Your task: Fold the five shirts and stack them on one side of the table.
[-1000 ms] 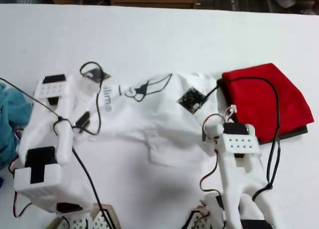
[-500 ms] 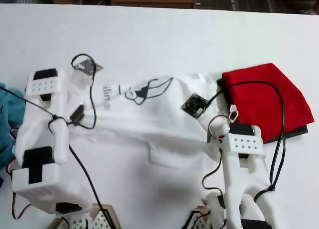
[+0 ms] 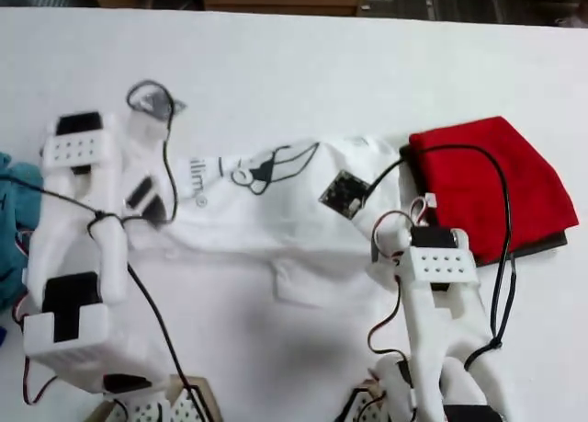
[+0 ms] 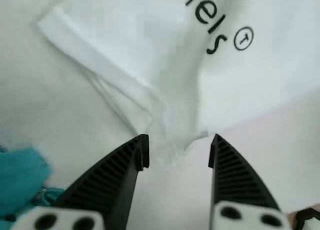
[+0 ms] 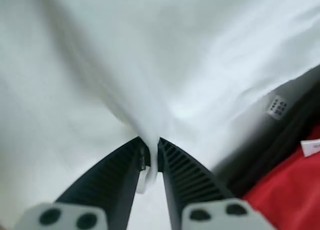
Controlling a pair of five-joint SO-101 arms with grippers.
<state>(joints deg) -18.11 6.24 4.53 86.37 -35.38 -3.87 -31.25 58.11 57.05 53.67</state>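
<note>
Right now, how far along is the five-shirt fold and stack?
Done: the red shirt lies folded on a dark folded piece at one side. In hand: the white shirt, with the right gripper shut on it and the left gripper open around its edge. Left: finish and stack it, then the bunched teal shirt.

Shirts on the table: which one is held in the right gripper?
The white shirt, spread mid-table: the right gripper is shut on its cloth. The red shirt and teal shirt lie ungripped.

On the bench point(image 3: 322, 63), a spread shirt point(image 3: 276, 215) lies across the frame's centre. A folded stack point(image 3: 487, 183) touches its right end, and a bunched shirt point(image 3: 11, 220) sits at the left edge.
</note>
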